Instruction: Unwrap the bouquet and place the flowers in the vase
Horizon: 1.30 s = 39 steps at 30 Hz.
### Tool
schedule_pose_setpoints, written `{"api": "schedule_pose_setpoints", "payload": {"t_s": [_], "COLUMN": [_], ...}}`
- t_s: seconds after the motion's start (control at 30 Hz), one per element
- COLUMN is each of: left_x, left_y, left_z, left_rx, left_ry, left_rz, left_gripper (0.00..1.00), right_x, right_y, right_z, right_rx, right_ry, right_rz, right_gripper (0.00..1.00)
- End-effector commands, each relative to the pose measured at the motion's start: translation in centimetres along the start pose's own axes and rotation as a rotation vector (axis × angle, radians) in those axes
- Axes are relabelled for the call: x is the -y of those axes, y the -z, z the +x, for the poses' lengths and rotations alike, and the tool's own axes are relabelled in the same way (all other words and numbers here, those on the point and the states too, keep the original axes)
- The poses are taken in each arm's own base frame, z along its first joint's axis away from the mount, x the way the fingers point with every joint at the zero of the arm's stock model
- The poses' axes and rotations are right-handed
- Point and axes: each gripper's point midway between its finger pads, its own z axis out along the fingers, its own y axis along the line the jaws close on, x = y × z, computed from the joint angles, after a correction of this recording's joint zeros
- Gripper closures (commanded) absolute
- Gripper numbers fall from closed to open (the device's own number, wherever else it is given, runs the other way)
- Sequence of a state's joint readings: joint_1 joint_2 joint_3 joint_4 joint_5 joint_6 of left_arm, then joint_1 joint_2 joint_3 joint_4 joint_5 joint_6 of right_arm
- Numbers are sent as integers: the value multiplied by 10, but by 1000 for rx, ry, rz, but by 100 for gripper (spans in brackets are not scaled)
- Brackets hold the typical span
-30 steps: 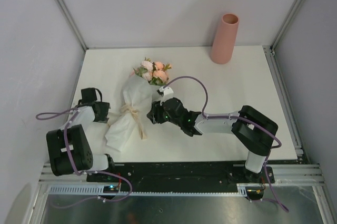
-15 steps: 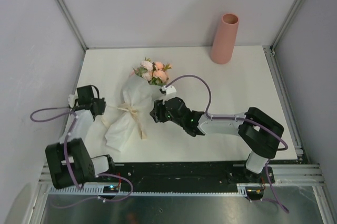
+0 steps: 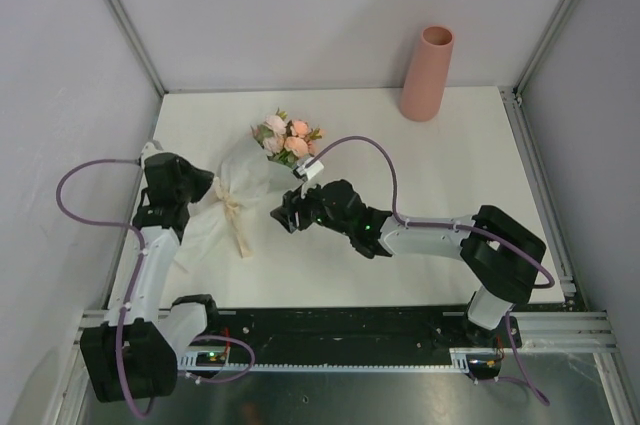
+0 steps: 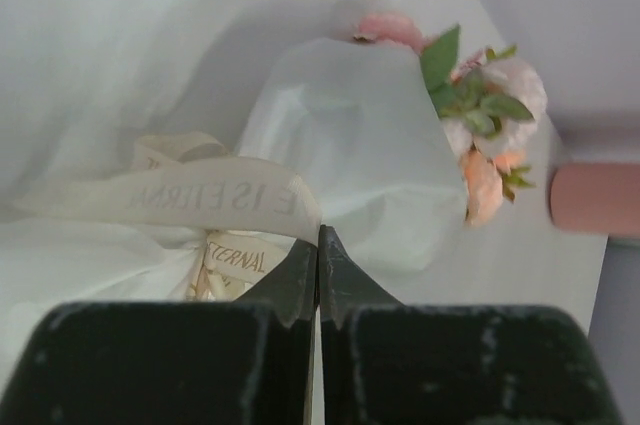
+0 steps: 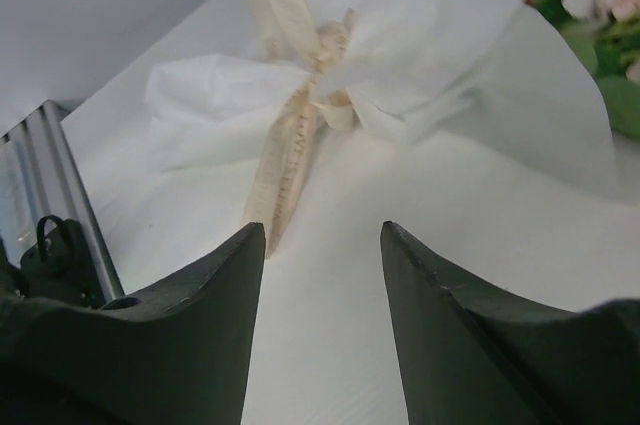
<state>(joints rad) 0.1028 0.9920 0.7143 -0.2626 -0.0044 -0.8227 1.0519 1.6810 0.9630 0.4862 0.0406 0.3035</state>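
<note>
The bouquet (image 3: 250, 180) lies on the white table (image 3: 450, 195), left of centre, its white paper cone tied with a cream printed ribbon (image 3: 236, 230). Pink and peach flowers (image 3: 288, 138) stick out of its far end. My left gripper (image 3: 205, 188) is at the bouquet's left side, shut on one end of the ribbon (image 4: 200, 190), which runs taut to the fingertips. The paper (image 4: 350, 135) and flowers (image 4: 490, 115) lie beyond. My right gripper (image 3: 283, 215) stands open just right of the cone, nothing between its fingers, with the ribbon tail (image 5: 285, 170) in front of it. The vase (image 3: 427, 73) stands upright at the far right.
Metal frame posts and grey walls close in the table on three sides. An aluminium rail (image 3: 350, 330) runs along the near edge by the arm bases. A purple cable (image 3: 385, 170) loops above the right arm; another (image 3: 80, 185) arcs left of the left arm.
The left gripper has shut on the ribbon and risen toward the far side, pulling the ribbon taut. The right gripper has shifted slightly left and stayed open.
</note>
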Motion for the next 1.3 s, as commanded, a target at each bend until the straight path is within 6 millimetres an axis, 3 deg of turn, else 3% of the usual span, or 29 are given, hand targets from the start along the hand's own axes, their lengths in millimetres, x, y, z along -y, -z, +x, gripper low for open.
{"api": "schedule_pose_setpoints", "payload": {"t_s": [0.0,0.17,0.37,0.7,0.93,1.0,1.1,1.17,1.27], "left_x": [34,51,70,92,97,97,97,95,83], "left_y": [21,38,51,61,66,66,67,67,66], "left_z": [7,21,37,61,64,65,65,63,60], "left_rx": [-27,-74,-142,-225,-232,-236,-235,-222,-199], "left_ry": [-200,-282,-318,-351,-356,-354,-354,-346,-339], "left_rz": [213,337,442,537,562,562,564,551,490], "left_gripper": [100,100,100,100,100,100,97,75,48], "right_x": [-37,-53,-57,-46,-35,-33,-33,-29,-20], "right_y": [0,-7,-23,-55,-73,-76,-78,-77,-75], "right_z": [-45,-65,-71,-57,-50,-50,-53,-57,-64], "right_rx": [175,305,343,333,329,328,327,328,321], "right_ry": [144,173,184,196,192,183,176,158,102], "right_rz": [-190,-273,-288,-244,-192,-184,-187,-171,-156], "right_gripper": [43,41,38,36,39,44,70,89,99]}}
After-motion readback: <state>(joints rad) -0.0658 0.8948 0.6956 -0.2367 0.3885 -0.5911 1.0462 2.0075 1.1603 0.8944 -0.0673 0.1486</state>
